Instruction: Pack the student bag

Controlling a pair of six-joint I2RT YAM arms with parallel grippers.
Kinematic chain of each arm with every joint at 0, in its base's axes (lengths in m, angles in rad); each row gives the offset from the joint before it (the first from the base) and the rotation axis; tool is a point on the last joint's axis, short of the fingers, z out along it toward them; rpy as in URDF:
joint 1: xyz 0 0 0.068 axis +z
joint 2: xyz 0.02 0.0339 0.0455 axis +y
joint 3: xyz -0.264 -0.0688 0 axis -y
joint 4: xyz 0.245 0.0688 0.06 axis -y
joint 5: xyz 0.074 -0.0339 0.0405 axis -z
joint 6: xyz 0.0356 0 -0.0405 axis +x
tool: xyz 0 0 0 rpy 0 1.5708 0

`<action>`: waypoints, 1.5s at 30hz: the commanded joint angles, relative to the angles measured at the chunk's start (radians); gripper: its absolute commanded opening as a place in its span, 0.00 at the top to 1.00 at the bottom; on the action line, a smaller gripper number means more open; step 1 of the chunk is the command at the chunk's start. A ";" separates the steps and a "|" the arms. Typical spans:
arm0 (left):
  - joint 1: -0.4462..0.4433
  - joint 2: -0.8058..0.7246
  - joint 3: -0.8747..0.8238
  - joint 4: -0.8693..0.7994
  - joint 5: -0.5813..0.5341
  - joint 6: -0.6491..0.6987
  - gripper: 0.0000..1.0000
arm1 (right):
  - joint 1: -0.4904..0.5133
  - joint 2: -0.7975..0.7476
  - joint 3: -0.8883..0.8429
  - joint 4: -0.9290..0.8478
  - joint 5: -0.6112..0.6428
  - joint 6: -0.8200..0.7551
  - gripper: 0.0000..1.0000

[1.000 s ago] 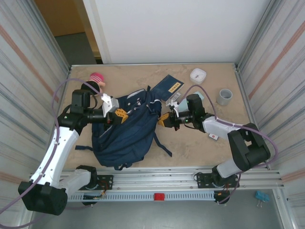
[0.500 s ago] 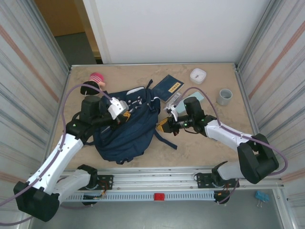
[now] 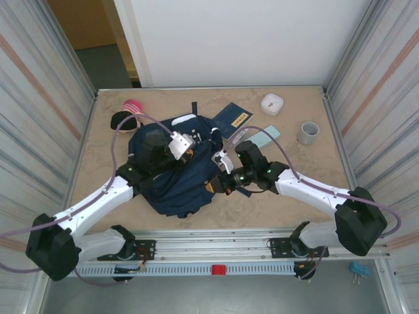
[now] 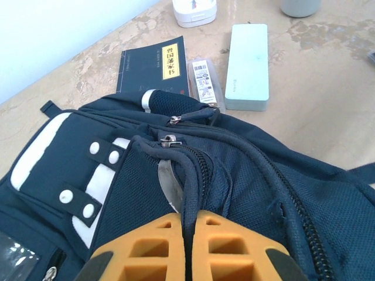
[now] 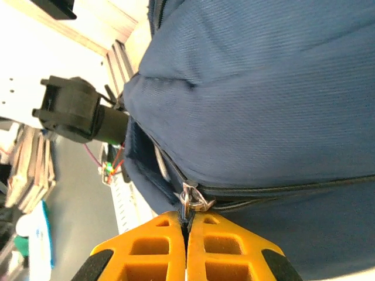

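Student bag on desk overhead, left wrist view: left jaws clamped on dark cord, right wrist view: right jaws pinching metal zip pull.

Light's bright and even from overhead, just soft shadows on the table. Right wrist view's a bit smeary on the student bag, blown-out white at its upper left. Left wrist one's crisp.

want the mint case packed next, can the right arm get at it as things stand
Probably not yet: the right gripper is shut on the student bag's zipper pull. Once it lets go, the mint case lies uncovered on the table, seemingly close by.
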 commanded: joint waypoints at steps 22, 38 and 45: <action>0.129 -0.095 -0.103 0.241 0.327 -0.009 1.00 | -0.025 -0.111 -0.150 0.310 0.224 0.729 0.30; 0.131 -0.130 -0.065 0.159 0.384 -0.074 1.00 | 0.015 0.156 -0.073 0.651 0.285 0.925 0.68; 0.091 -0.248 -0.016 -0.060 0.128 -0.285 0.72 | 0.040 0.136 -0.056 0.701 0.372 0.927 0.96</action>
